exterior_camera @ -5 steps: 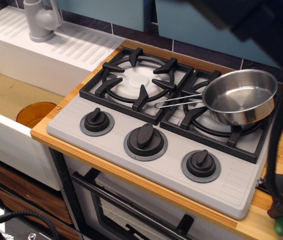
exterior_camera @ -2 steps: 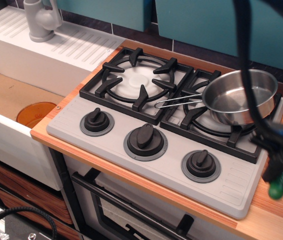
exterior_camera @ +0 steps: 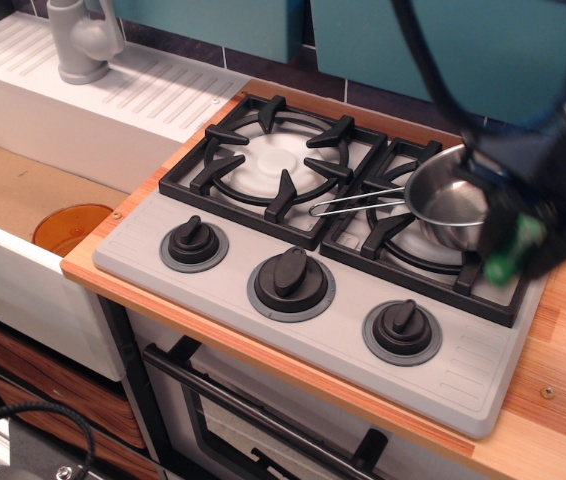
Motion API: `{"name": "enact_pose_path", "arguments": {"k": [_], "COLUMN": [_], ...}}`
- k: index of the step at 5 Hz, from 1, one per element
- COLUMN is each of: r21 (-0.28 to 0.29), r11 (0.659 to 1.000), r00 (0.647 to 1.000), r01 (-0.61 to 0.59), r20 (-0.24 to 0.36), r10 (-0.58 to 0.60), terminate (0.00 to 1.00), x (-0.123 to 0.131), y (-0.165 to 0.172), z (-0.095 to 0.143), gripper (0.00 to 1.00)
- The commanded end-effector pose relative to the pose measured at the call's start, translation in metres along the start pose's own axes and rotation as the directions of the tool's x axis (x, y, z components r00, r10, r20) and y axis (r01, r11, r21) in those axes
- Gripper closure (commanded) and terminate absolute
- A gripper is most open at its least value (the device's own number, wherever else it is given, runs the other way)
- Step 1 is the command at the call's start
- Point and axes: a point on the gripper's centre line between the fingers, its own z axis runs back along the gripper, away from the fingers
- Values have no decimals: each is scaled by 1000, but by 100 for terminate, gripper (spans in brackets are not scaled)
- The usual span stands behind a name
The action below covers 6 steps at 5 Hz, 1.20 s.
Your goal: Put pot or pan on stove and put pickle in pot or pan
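The shiny steel pan (exterior_camera: 445, 207) sits on the right burner of the grey stove (exterior_camera: 303, 250), its wire handle pointing left. My gripper (exterior_camera: 515, 245) is blurred and hangs over the pan's right side, covering part of it. It is shut on the green pickle (exterior_camera: 513, 247), which sticks out below the fingers, just above the pan's front right rim.
A white sink (exterior_camera: 23, 190) with an orange disc (exterior_camera: 71, 226) in it lies to the left, with a grey faucet (exterior_camera: 81, 40) behind. Three black knobs (exterior_camera: 291, 273) line the stove's front. Wooden counter (exterior_camera: 563, 360) runs along the right side.
My gripper has risen from the counter at the right front and moved up and left with the pickle, now over the pan. The pan has not moved.
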Motion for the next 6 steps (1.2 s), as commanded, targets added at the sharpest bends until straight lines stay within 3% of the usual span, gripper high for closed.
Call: {"name": "enact_pose_path", "arguments": {"k": [1, 2, 3, 5, 6], "r21": [-23, -25, -47, -3, -9], "r11": [999, 999, 999, 1000, 1000], "r00": [994, 993, 994, 993, 997], "r01": [27, 26, 16, -18, 6], "r20": [103, 112, 109, 118, 82], "r10": [-24, -23, -11, 18, -5], "terminate": [0, 0, 0, 0, 0], "x": [56, 65, 68, 70, 62], "y": [48, 54, 50, 38, 41], "z": [3, -4, -8, -6, 9], "gripper": [100, 100, 0, 0, 0]}}
